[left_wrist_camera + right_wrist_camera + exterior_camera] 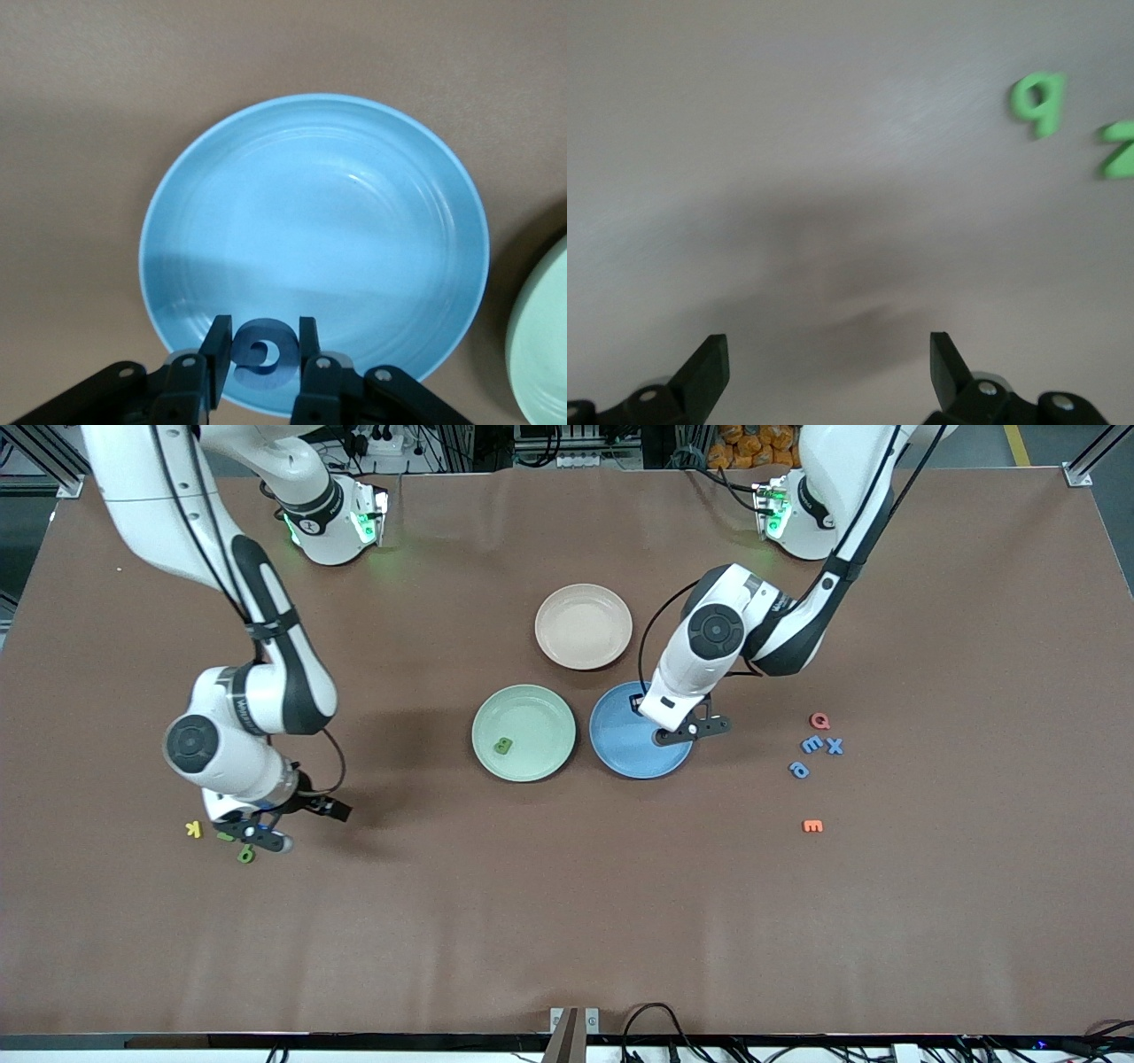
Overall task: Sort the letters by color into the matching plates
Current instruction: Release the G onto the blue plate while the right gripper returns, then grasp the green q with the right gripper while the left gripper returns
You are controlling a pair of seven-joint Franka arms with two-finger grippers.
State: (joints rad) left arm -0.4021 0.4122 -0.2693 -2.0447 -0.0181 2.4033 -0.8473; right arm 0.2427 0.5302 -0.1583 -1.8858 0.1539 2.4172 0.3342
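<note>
Left arm's bent down with its left claw (pixel 262 359) pinched on a blue letter (pixel 264 354) right over the blue plate (pixel 625 748). Right arm's reaching low, right claw (pixel 828 363) spread wide and empty over the worktop (pixel 567 921) by the green letters (pixel 1041 104).

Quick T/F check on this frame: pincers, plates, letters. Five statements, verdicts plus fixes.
1. The left pincer is shut on a blue letter over the blue plate. True.
2. The right pincer holds a green letter. False: it is open and holds nothing, over the table beside green letters.
3. The green plate holds one green letter. True.
4. The beige-pink plate holds a red letter. False: nothing lies in it.
5. The orange letter lies nearer the front camera than the red letter. True.
</note>
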